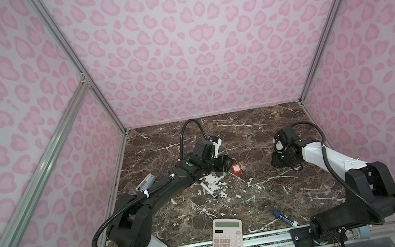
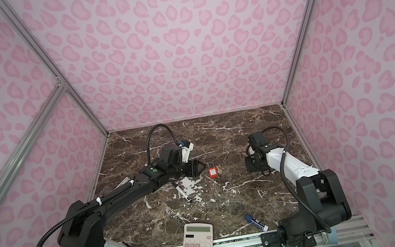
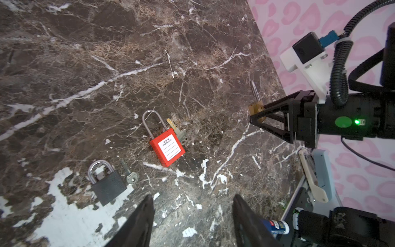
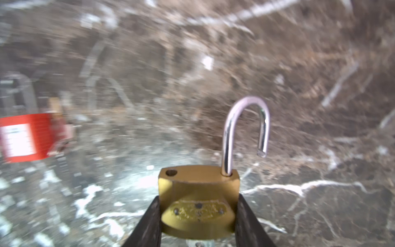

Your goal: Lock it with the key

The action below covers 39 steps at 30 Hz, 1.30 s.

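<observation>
One red padlock (image 1: 236, 169) lies mid-table in both top views, with the marble table (image 1: 260, 189) open on its right. Left wrist: your left gripper (image 3: 193, 216) gapes empty near a dark padlock (image 3: 109, 188) and loose key (image 3: 130, 177). Right wrist: your right gripper (image 4: 197, 222) pinches the brass padlock (image 4: 198, 192), its steel shackle (image 4: 227, 132) standing open.

I count three padlocks: a red padlock (image 3: 166, 147), a grey padlock (image 3: 109, 187) and a brass padlock (image 4: 198, 205). There is one loose key (image 3: 129, 174) beside the grey padlock. A bunch of keys (image 3: 180, 133) lies just beside the red padlock; it holds at least two, but I can't tell the exact number. On the table (image 1: 284, 121) I count one calculator (image 1: 227, 240) at 6 o'clock, one pen (image 1: 208, 189) near the centre and one blue marker (image 1: 285, 219) at 5 o'clock.
</observation>
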Available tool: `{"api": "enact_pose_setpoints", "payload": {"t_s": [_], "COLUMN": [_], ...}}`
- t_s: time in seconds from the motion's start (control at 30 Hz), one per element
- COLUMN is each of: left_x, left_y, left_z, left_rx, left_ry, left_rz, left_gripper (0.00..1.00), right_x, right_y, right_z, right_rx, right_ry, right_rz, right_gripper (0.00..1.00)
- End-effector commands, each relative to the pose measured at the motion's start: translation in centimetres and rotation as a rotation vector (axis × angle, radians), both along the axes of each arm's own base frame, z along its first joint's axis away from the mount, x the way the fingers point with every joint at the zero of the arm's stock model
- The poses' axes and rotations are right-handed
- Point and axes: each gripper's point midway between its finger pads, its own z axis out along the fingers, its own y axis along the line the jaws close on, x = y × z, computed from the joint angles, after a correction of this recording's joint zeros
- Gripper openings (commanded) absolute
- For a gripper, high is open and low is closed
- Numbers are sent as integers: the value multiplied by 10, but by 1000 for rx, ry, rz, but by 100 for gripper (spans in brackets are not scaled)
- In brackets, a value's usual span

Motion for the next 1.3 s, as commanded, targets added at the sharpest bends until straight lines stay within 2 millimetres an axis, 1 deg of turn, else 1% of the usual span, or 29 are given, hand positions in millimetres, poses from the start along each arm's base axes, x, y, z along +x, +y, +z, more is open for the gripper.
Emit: {"api": "enact_pose_setpoints", "payload": {"t_s": [0.0, 0.07, 0.17, 0.27, 0.37, 0.5, 0.77, 0.87, 1.1, 1.27], "left_x": [3, 3, 3, 3, 2, -1, -2, -3, -7, -8], "left_y": [-17, -24, -33, -39, -44, -50, -54, -55, -57, -56], "left_z": [20, 25, 29, 34, 40, 45, 43, 44, 43, 42], "left_rx": [-116, -165, -212, -236, -267, -296, -307, -311, -315, -312], "left_ry": [5, 23, 54, 62, 70, 87, 112, 115, 135, 140], "left_rz": [-16, -27, -44, -62, -76, -102, -108, -113, -119, -110], "left_gripper": [60, 60, 60, 59, 59, 59, 58, 56, 51, 42], "right_x": [0, 0, -6, -13, -19, -22, -21, -19, -13, -9], "right_y": [34, 55, 86, 106, 122, 136, 156, 160, 173, 180], "right_z": [24, 41, 60, 71, 76, 80, 95, 100, 114, 120], "right_rx": [86, 138, 192, 206, 222, 237, 242, 241, 249, 239], "right_ry": [-54, -94, -137, -167, -193, -213, -253, -272, -349, -389], "right_rz": [106, 153, 234, 299, 351, 393, 454, 462, 482, 498], "right_gripper": [37, 36, 36, 36, 36, 36, 36, 36, 36, 36]}}
